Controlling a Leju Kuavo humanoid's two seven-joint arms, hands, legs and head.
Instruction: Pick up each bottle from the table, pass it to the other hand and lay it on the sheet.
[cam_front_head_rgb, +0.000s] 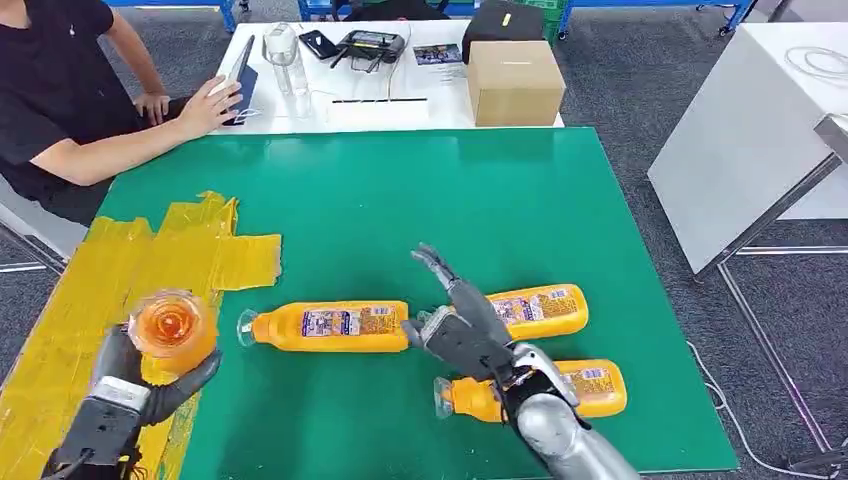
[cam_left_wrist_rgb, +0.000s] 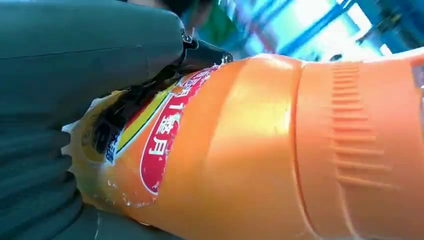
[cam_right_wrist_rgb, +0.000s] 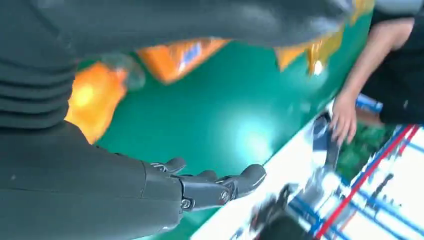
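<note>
A: Head view, item by item?
B: Green bench (cam_front_head_rgb: 420, 200). Yellow sheet (cam_front_head_rgb: 110, 270) at its nine-o'clock edge. Left hand (cam_front_head_rgb: 140, 385) at seven o'clock, over the sheet, fingers clasped round an orange bottle (cam_front_head_rgb: 172, 325) held end-on to the camera. Three more bottles lie flat on the green: a long bottle (cam_front_head_rgb: 325, 326) near centre at six o'clock, a second bottle (cam_front_head_rgb: 545, 310) to its three-o'clock side, a third bottle (cam_front_head_rgb: 590, 388) nearer the front edge.
A: Right hand?
B: Right hand (cam_front_head_rgb: 460, 325) hangs above the second and third bottles, fingers spread, holding nothing.
A: Beyond the bench?
B: White table (cam_front_head_rgb: 400, 110) at twelve o'clock, carrying a cardboard box (cam_front_head_rgb: 515, 82) and a clear water bottle (cam_front_head_rgb: 285, 58). A seated person (cam_front_head_rgb: 60, 100) at ten o'clock, hand on a phone.
A: Left wrist view?
B: The orange bottle (cam_left_wrist_rgb: 260, 150) close up, red and yellow label, ribbed section, with the left hand's fingers (cam_left_wrist_rgb: 200, 52) pressed against it.
A: Right wrist view?
B: Dark fingers (cam_right_wrist_rgb: 220, 187) extended and apart over the green bench (cam_right_wrist_rgb: 220, 110); blurred orange bottle shapes behind; the person's hand (cam_right_wrist_rgb: 345, 117) at the white table's edge.
</note>
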